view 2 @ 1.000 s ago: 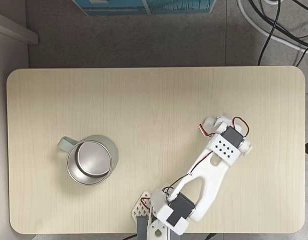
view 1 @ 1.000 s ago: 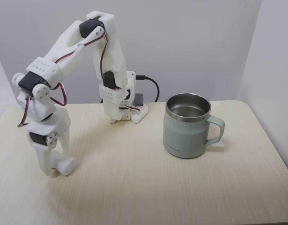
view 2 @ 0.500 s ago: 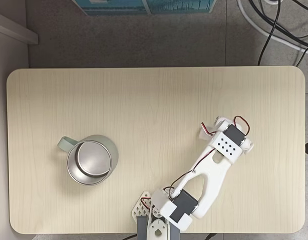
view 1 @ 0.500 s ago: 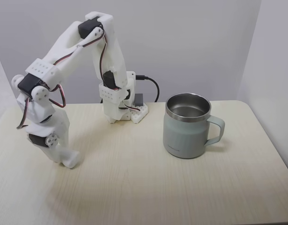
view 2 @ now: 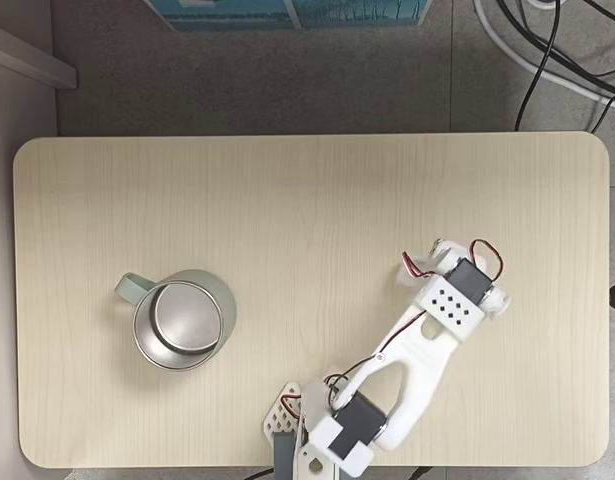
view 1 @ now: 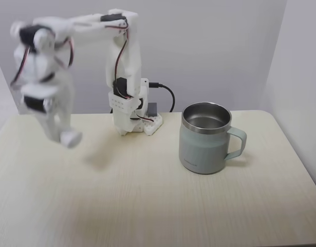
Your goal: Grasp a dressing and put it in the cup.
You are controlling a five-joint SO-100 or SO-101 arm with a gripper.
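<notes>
the gripper (view 1: 65,135) hangs above the worktop (view 1: 147,195), blurred, with the dressing (view 1: 71,138) pinched at its tip, a white roll pointing toward the cup (view 1: 206,139). the cup stands upright on the worktop well apart to the gripper's right in this fixed view, steel inside showing, handle facing away from the gripper.

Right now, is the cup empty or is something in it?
Empty. Both fixed views show the cup upright with a bare steel interior; no dressing lies inside.
</notes>
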